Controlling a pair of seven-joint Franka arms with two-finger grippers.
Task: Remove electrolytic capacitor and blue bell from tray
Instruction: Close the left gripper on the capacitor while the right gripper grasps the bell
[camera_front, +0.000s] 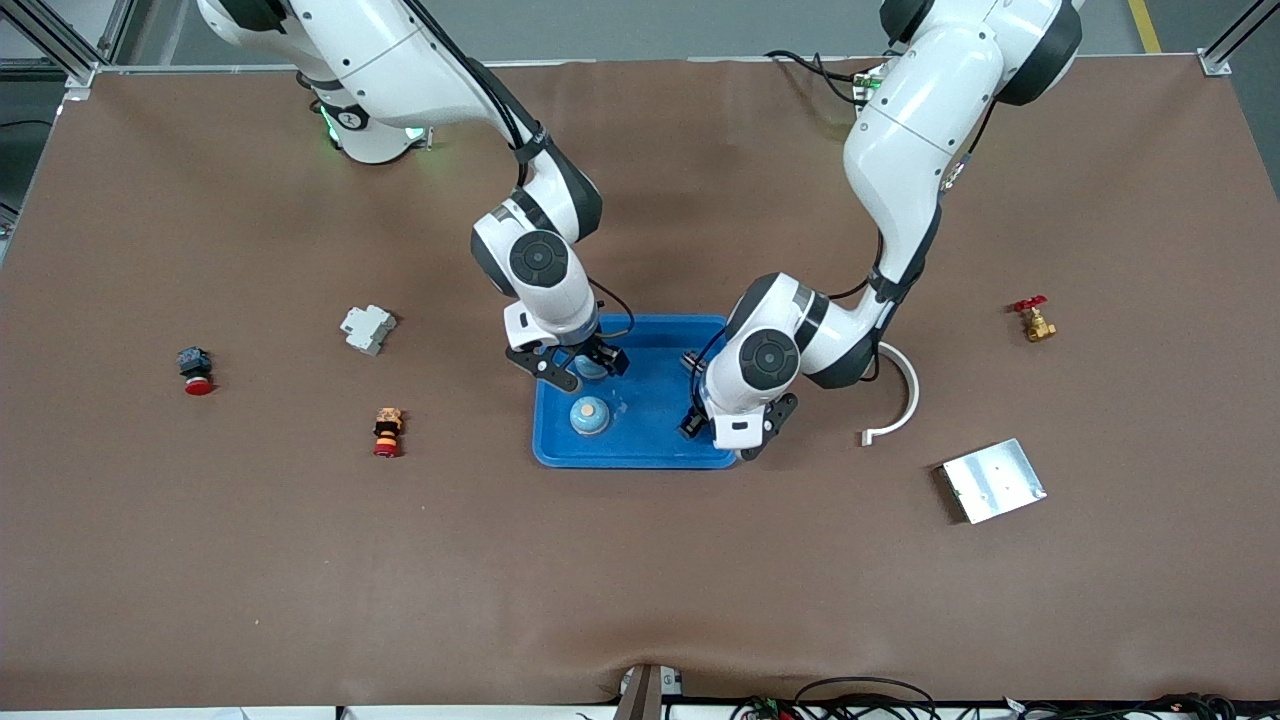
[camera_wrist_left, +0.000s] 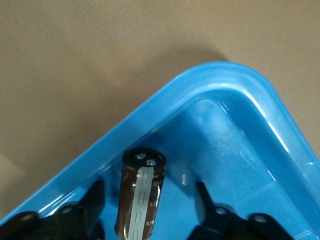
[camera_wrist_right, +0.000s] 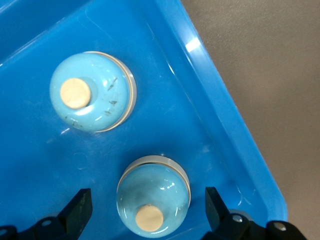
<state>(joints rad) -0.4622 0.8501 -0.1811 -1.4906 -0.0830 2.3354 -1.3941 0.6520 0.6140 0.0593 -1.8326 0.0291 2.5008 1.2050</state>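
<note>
From the front, shows the right gripper (camera_front: 585, 368) low in the blue tray (camera_front: 650, 440), at the end toward the right arm, straddling the second bell (camera_front: 588, 370); finds the first bell (camera_front: 590, 415) free in the same tray, nearer the camera. Places the left gripper (camera_front: 735, 435) low at the tray's corner toward the left arm's end. From the left wrist, catches the capacitor (camera_wrist_left: 140, 195) on its side in a tray (camera_wrist_left: 225, 80) corner between released fingers (camera_wrist_left: 92, 202), a gap on each side; probably lying on the tray floor, though its base is cut off. From the right wrist, frames the second bell (camera_wrist_right: 152, 200) between spread, untouching fingers (camera_wrist_right: 80, 207), with the first bell (camera_wrist_right: 92, 92) apart.
</note>
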